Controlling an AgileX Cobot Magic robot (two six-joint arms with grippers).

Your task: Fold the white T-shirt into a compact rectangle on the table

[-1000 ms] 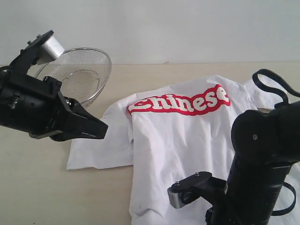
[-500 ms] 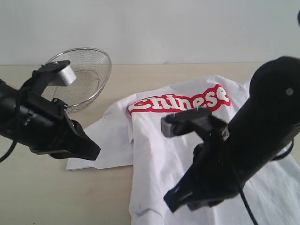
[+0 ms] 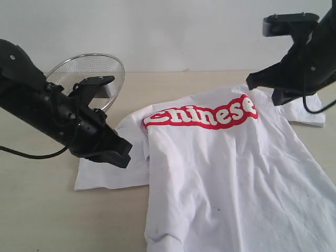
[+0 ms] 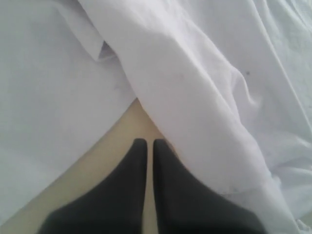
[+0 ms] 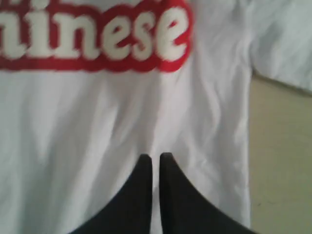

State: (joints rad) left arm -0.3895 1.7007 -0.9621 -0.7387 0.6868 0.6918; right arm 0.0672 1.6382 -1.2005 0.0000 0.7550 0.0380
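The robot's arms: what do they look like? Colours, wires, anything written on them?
The left arm and right arm are chunky and matte black, with no markings visible. The left claw and right claw each have two black fingers tapering to points. A thin black cable hangs from the left arm. The right arm carries a small grey box.

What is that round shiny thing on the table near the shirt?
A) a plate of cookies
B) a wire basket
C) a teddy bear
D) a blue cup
B: the basket is round metal mesh that you can see through, up the table from the shirt.
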